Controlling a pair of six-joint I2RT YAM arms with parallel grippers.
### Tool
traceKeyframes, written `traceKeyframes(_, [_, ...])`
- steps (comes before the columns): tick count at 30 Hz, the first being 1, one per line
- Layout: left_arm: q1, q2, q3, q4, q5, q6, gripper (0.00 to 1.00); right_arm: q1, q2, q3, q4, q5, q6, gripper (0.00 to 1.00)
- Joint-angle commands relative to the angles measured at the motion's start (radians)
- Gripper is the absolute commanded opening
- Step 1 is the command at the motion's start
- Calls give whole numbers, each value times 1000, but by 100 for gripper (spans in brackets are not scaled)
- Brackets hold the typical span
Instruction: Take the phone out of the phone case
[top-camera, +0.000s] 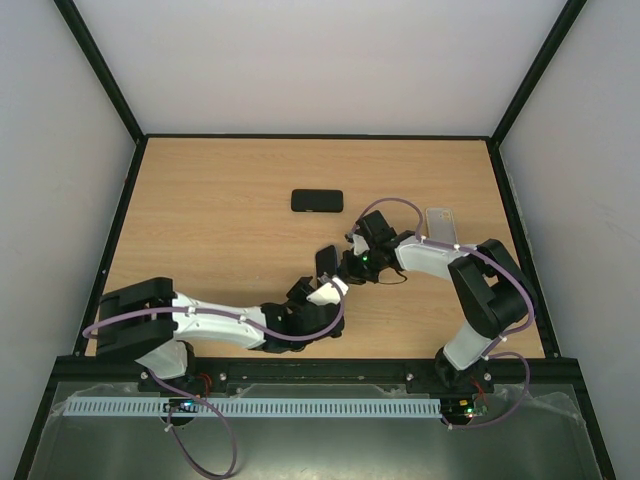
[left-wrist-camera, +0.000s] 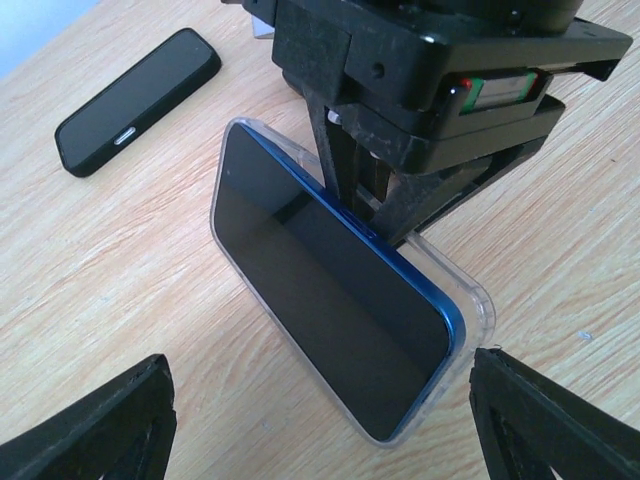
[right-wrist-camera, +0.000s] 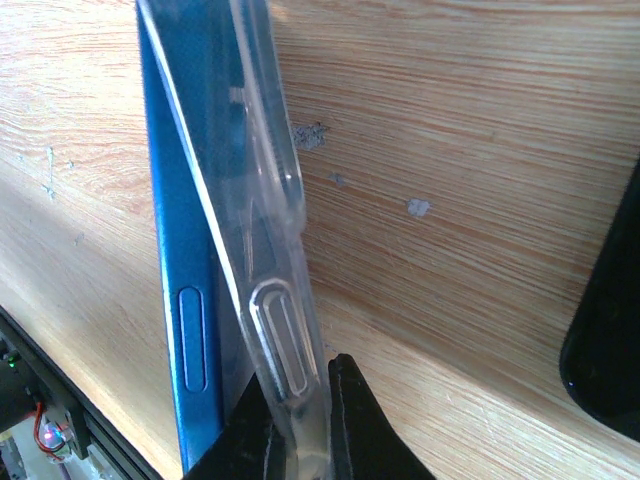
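From above, a blue phone with a black screen (top-camera: 326, 263) stands on its long side near the middle of the wooden tabletop (top-camera: 200, 230), a bit closer to the near edge. The left tool (top-camera: 320, 284) is just on its near side. The right tool (top-camera: 351, 262) is at its right side. A flat matte black thing shaped like a phone (top-camera: 317, 201), with round corners, lies by itself toward the far edge. A pale flat thing (top-camera: 440, 217) lies close to the right edge; I cannot tell what it is.

The left wrist camera shows the phone leaning back, with a see-through plastic phone case (left-wrist-camera: 476, 300) around it. The left tool's two fingers (left-wrist-camera: 100, 425) are spread wide apart and touch nothing. The right tool reaches down behind the phone.

The right wrist camera shows the right tool's fingers (right-wrist-camera: 365, 425) pressed together on the edge of the phone case, pinching it. Here the side of the case stands a little apart from the phone's blue side.
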Motion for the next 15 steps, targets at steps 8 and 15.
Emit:
traceKeyframes(8, [15,79,81,13,1,64,80,4,-24,-14,-1,33,12,2])
traceKeyframes(15, [17,156,139,-47,-71,72,76,4,-42,-24,4,37,12,2])
